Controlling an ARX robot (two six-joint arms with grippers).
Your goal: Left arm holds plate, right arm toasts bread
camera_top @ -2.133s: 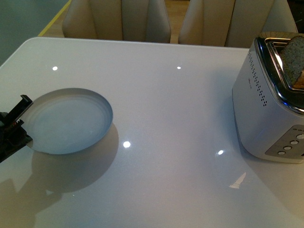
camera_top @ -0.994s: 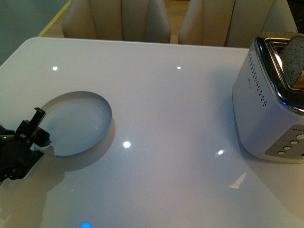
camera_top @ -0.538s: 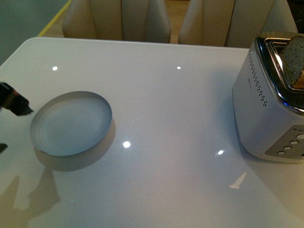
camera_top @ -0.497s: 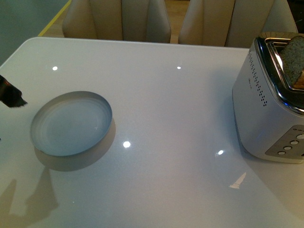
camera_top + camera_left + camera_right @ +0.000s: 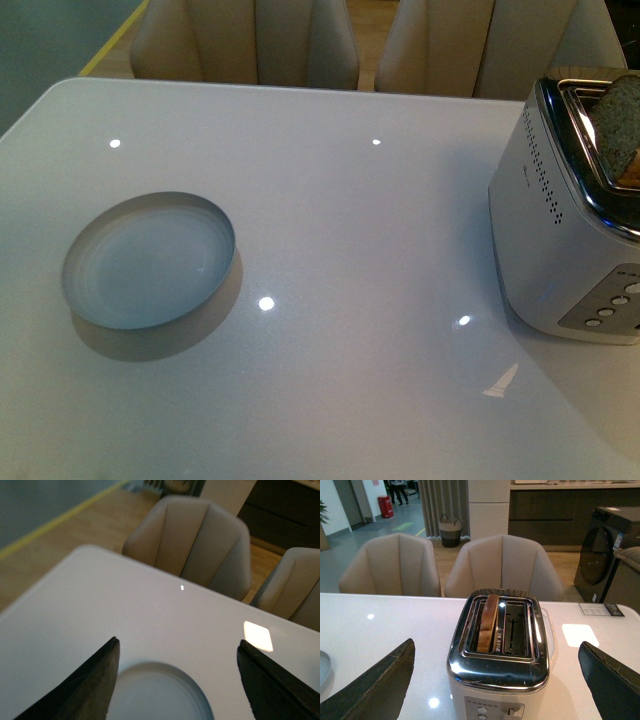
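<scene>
Dim, glare spots, soft focus

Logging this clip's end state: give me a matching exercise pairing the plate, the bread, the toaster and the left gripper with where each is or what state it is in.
Things:
1. plate
2. bread
3. toaster
4. left gripper

States:
A. open, above the plate, not touching it
B. standing in one slot
C. empty, resting on the white table
D. silver, at the table's right side

Pairs: 1-C, 2-B, 3-D, 4-A
</scene>
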